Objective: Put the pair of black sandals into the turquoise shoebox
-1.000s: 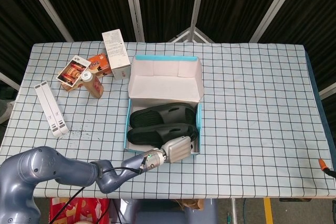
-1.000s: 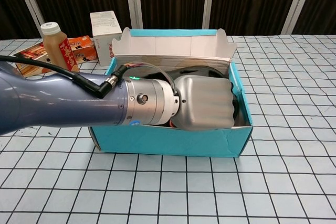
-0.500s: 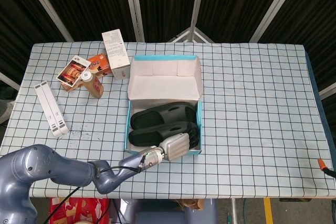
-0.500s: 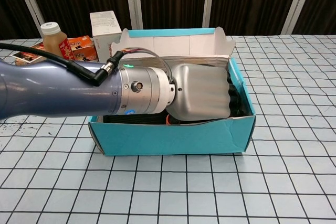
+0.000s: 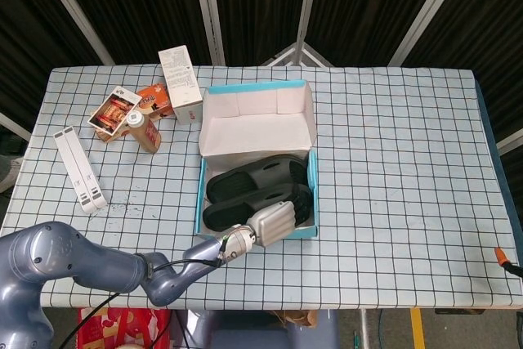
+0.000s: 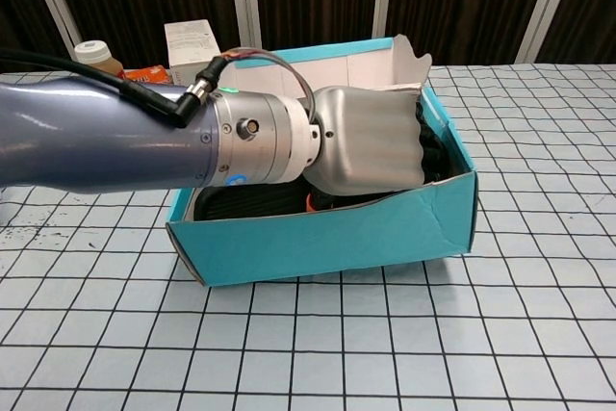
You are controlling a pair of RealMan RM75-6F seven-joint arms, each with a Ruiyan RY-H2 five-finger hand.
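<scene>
At the table's left edge lie a white folded stand (image 5: 79, 169), a bottle (image 5: 144, 131) and small cartons (image 5: 181, 85). The left hand (image 5: 270, 222) reaches over the near wall of the turquoise shoebox (image 5: 201, 194), where the black sandals (image 5: 257, 179) lie side by side; whether it grips anything cannot be told. The chest view shows only the hand's back, fingers hidden inside; the head view shows open checked cloth (image 5: 400, 161) to the right.

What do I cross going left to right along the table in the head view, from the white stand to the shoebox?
White stand → snack packet → bottle → white carton → turquoise shoebox with the black sandals inside and the left hand at its near end.
</scene>
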